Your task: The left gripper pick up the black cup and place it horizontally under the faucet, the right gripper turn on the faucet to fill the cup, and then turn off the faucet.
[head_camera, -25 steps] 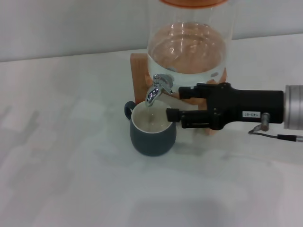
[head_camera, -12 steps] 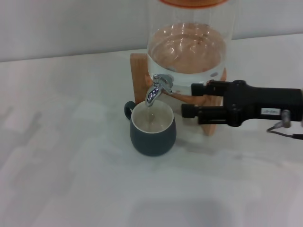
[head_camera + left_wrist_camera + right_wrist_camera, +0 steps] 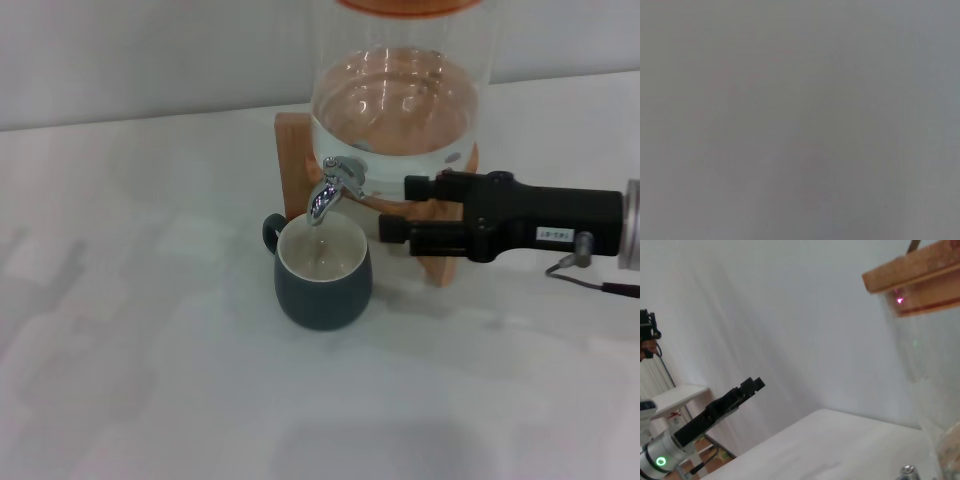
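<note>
The black cup (image 3: 322,272) stands upright on the white table, its cream inside facing up, directly under the spout of the chrome faucet (image 3: 335,187). Its handle points toward the back left. My right gripper (image 3: 397,209) is open and empty. It lies level just right of the faucet and the cup and touches neither. My left gripper is out of the head view. It shows far off in the right wrist view (image 3: 752,385), raised beyond the table. The left wrist view shows only blank grey.
A tall glass jar (image 3: 395,95) holding water sits on a wooden stand (image 3: 292,150) behind the cup; the faucet juts from its base. The jar (image 3: 935,365) and its wooden lid (image 3: 912,267) fill one side of the right wrist view.
My right gripper has drawn back to the right, away from the cup's rim and the faucet, then eased slightly back to the left. The cup has not moved.
</note>
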You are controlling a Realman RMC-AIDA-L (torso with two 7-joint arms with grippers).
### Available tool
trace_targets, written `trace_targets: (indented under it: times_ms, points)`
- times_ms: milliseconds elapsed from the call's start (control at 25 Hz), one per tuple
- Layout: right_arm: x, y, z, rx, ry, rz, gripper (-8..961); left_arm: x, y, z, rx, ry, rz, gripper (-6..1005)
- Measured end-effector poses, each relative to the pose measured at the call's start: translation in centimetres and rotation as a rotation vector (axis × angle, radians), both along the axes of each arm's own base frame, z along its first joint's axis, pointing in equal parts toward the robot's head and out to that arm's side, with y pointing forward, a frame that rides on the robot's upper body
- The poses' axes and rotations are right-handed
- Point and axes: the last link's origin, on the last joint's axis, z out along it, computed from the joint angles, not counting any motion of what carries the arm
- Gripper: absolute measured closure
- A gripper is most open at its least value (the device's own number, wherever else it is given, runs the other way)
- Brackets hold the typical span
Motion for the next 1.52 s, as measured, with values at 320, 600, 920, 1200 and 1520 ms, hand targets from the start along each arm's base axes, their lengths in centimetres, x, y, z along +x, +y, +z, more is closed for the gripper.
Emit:
trace_targets:
  times_ms: [320, 600, 920, 1200, 1520]
  points:
    - [-1.3, 0.5, -1.6, -0.025, -0.024, 0.024, 145, -0.1, -0.1, 0.1, 0.003, -0.001, 0.004, 106]
    - [-1.8, 1.0, -2.4, -0.012, -0.039, 0.017, 145, -0.2, -0.2, 0.1, 0.003, -0.001, 0.008, 106]
    - [-2.3, 0.8, -2.7, -0.034, -0.039, 0.039, 145, -0.3, -0.2, 0.1, 0.003, -0.001, 0.010, 106]
    - [-2.7, 0.6, -2.6, -0.043, -0.034, 0.063, 145, -0.3, -0.2, 0.1, 0.003, -0.001, 0.010, 106]
    - [-1.3, 0.6, -0.3, 0.000, -0.016, 0.031, 146, -0.3, -0.3, 0.1, 0.004, -0.002, 0.010, 106]
